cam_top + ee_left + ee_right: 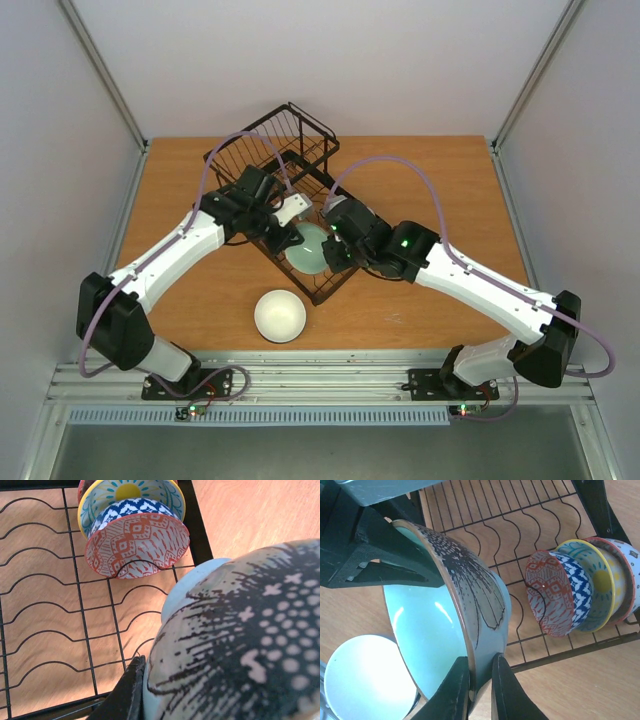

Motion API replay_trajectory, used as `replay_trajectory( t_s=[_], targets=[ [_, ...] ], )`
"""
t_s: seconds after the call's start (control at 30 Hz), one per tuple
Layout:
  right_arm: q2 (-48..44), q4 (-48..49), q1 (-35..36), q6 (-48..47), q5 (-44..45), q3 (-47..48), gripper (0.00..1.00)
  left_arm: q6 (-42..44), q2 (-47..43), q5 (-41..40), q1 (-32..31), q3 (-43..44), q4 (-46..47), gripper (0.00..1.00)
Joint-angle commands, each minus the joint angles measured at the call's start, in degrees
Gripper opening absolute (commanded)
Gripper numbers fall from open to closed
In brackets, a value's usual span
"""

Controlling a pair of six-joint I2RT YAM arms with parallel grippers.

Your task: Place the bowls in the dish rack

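The large mint-green ceramic bowl with a dark flower drawn on its outside [435, 630] is held on edge, tilted, over the wire floor of the black wire dish rack [262, 140]. Both arms grip it. The right gripper [479, 667] pinches the near rim, one finger inside and one outside, and the left gripper [285, 222] is clamped on the opposite rim. The rim-to-rim line therefore runs from one gripper to the other. The bowl's patterned outside faces a row of small patterned bowls [555, 595] standing in the slots. Empty wavy slots lie between it and that row, probably the seating place. A cream round bowl [280, 315] waits on the wooden table [440, 190], nearer the left arm.
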Motion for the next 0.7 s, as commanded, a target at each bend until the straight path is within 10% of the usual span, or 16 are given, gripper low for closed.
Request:
replay_trajectory(
  t_s=[0.0, 0.37, 0.67],
  targets=[
    [-1.2, 3.0, -1.5, -4.7, 1.6, 1.1, 0.01, 13.0, -1.1, 7.5, -2.5, 0.7, -5.1, 0.01],
    [-12.4, 10.9, -3.1, -1.9, -4.2, -9.0, 0.77, 13.8, -4.4, 16.1, 0.5, -0.8, -4.2, 0.0],
    [-19.1, 18.9, -7.9, 3.5, -21.5, -18.0, 0.82, 17.8, -3.5, 28.1, 3.8, 0.5, -9.5, 0.0]
  ],
)
